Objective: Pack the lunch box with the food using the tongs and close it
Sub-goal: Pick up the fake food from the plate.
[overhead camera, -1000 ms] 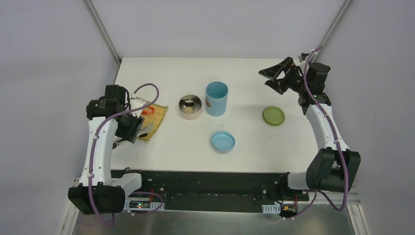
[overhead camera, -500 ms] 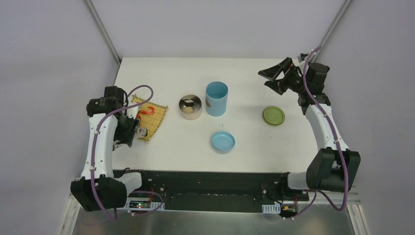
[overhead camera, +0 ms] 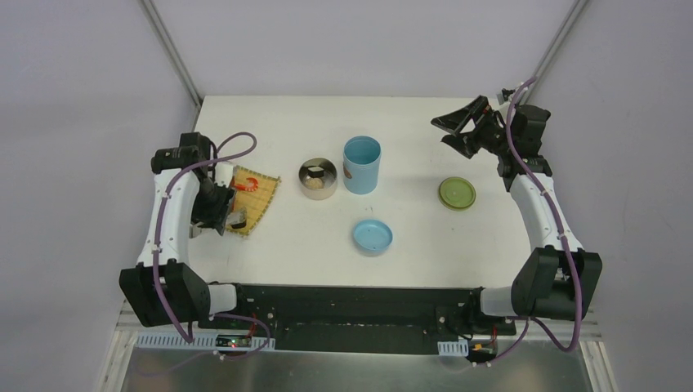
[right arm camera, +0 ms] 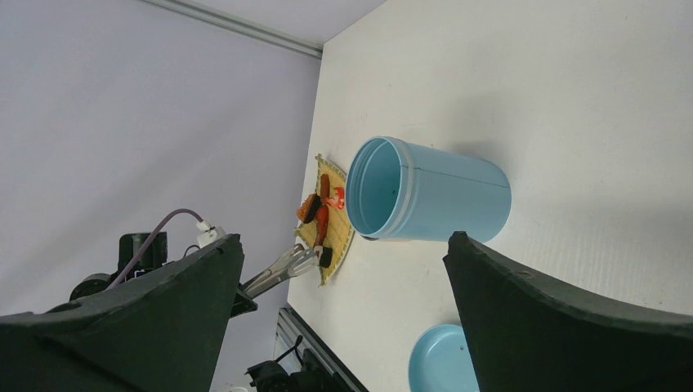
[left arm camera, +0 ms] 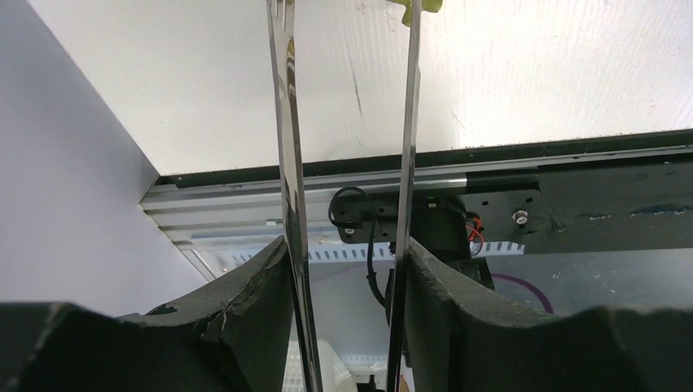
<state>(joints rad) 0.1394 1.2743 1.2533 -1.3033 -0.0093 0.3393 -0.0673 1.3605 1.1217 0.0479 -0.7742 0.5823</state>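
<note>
**Top and wrist views, lunch-box packing.** All places are given from the light-blue cylinder (overhead camera: 361, 163), which stands upright and uncovered near the middle of the table (overhead camera: 425, 245).

- **Left claw and tool.** The left gripper (left arm camera: 347, 251) is part open on the tongs (left arm camera: 288, 147). Each slim silver arm lies against the inner face of one finger (left arm camera: 245, 302). The two arms run forward out of the claw, apart from one another.
- **Tool tips.** Seen from the right wrist, the tips reach the near end of the bamboo mat (overhead camera: 255, 200), which lies left of the cylinder, beyond the steel bowl (overhead camera: 318, 180). They end just beside a small dark sushi-like block (right arm camera: 325, 257) on that mat. Whether they touch it cannot be told.
- **Food.** An orange-red shrimp (overhead camera: 248, 183) lies on the mat's far part. The steel bowl stands just left of the cylinder and holds one dark-and-white piece (overhead camera: 313, 171).
- **Lids.** The blue lid (overhead camera: 373, 236) lies on the cylinder's near side, toward the arm bases, apart from it. The olive-green lid (overhead camera: 457, 193) lies flat to the cylinder's right.
- **Right claw.** The right gripper (overhead camera: 462, 126) hangs raised, well right of the cylinder and behind the olive-green lid. Its jaws are spread wide and hold nothing.
</note>
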